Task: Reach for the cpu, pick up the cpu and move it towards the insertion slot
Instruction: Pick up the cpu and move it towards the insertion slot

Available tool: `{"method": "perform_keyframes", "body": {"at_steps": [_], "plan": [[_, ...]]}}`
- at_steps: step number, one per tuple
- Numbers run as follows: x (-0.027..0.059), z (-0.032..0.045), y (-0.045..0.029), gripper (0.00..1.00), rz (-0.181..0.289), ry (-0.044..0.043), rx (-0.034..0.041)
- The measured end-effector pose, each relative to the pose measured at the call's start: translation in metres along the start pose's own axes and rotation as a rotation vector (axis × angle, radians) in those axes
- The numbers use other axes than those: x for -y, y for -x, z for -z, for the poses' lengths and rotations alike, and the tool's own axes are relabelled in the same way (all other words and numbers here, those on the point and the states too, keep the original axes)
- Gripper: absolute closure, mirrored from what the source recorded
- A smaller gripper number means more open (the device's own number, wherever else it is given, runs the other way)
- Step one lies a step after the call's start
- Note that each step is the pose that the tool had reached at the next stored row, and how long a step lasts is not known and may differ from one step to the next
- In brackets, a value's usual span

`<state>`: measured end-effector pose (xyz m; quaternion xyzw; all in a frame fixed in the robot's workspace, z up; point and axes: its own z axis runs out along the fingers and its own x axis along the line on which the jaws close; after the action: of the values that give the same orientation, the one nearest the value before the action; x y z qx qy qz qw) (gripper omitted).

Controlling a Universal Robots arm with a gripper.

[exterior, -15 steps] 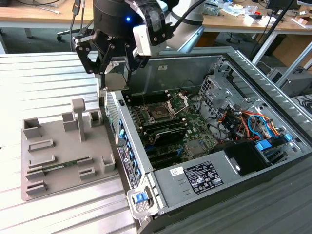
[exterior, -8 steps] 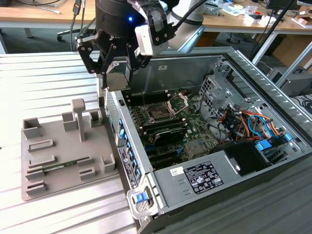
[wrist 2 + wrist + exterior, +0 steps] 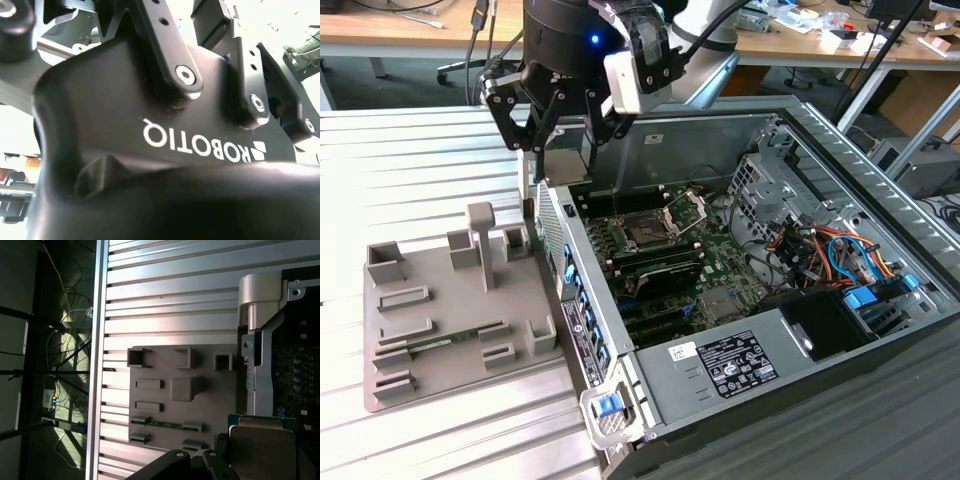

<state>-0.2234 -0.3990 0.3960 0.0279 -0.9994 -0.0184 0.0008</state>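
- One gripper (image 3: pixel 563 150) hangs from the arm above the side wall of the open computer case (image 3: pixel 800 130), on the exterior view's left of the case.
- Its fingers are part closed, and between their tips sits the cpu (image 3: pixel 567 168), a flat grey square held clear of any surface.
- In the first wrist view the cpu (image 3: pixel 260 450) shows a silvery top with a thin rim, just beside the dark finger links.
- The insertion slot (image 3: pixel 648 232) lies on the green board inside the case, toward the exterior view's right of the gripper and apart from it; its metal bracket (image 3: pixel 685 208) stands open.
- A grey fixture tray (image 3: pixel 440 300) rests on the ribbed metal table (image 3: pixel 420 170), touching the outside of the case.
- A thin green memory stick (image 3: pixel 440 343) lies in a holder of this tray.
- The second wrist view looks closely at the black body and linkages of the gripper.
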Motion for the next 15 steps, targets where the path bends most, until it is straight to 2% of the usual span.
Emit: {"method": "perform_keyframes", "body": {"at_steps": [15], "plan": [[0.0004, 0.0, 0.0077, 0.45, 0.0, 0.0, 0.0]]}}
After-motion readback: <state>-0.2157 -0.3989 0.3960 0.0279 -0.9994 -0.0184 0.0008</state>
